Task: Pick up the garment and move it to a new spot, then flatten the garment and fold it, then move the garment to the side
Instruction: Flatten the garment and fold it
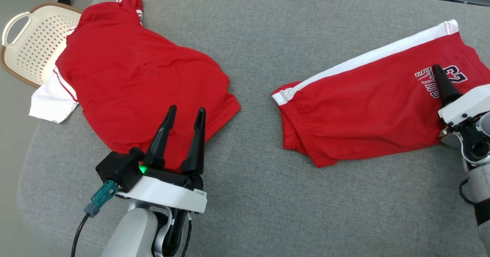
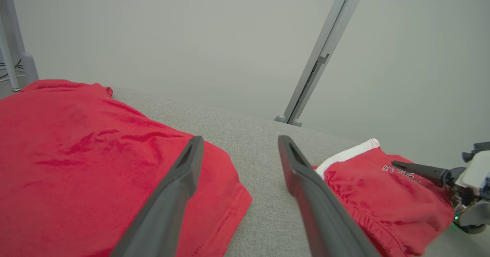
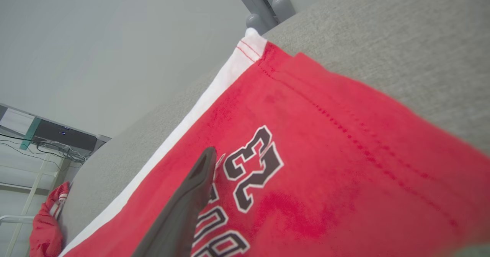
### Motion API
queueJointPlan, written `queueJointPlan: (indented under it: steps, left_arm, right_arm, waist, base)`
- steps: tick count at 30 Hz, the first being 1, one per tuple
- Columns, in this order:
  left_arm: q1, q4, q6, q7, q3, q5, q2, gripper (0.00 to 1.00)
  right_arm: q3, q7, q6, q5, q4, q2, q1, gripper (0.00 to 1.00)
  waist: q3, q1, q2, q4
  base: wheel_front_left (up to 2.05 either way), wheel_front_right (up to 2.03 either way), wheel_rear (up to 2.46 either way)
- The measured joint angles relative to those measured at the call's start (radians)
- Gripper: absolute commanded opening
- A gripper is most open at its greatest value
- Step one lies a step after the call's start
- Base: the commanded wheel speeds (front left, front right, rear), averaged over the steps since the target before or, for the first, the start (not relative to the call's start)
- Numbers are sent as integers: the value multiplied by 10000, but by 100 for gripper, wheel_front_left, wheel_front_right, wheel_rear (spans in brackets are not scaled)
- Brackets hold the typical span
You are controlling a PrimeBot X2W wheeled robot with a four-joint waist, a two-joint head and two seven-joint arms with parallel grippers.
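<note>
Red shorts (image 1: 367, 111) with a white side stripe and black "23" lettering lie flat at the right of the grey cushion (image 1: 260, 196). My right gripper (image 1: 438, 71) is at their right edge. One dark finger (image 3: 191, 199) rests on top of the lettering on the shorts (image 3: 325, 153); the other finger is hidden by the red cloth. A red shirt (image 1: 130, 85) with white sleeves lies spread at the left. My left gripper (image 1: 185, 111) hovers open over the shirt's near hem, holding nothing. In the left wrist view, the left gripper (image 2: 240, 139) points between shirt (image 2: 76, 153) and shorts (image 2: 386, 196).
A cream perforated basket (image 1: 34, 46) sits off the cushion's far left corner, partly under the shirt's sleeve. A grey strip of cushion separates the two garments. Beyond the cushion's far edge stands a grey metal post (image 2: 317, 58). The cushion's left edge drops to the floor.
</note>
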Motion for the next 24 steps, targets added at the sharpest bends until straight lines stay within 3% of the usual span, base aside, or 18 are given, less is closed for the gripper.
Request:
queueJointPlan:
  steps: [15, 24]
  left_arm:
    - [-1, 211, 56, 0, 81, 84, 0, 100]
    - [175, 349, -21, 2, 180, 221, -4, 100]
  right_arm:
    - [-184, -1597, 31, 560, -378, 364, 561, 0]
    - [-1129, -2734, 29, 867, -303, -77, 1813, 0]
  waist:
    - [-373, 0, -1, -429]
    - [-893, -1, 0, -1072]
  base:
    - [0, 0, 0]
    - [0, 0, 0]
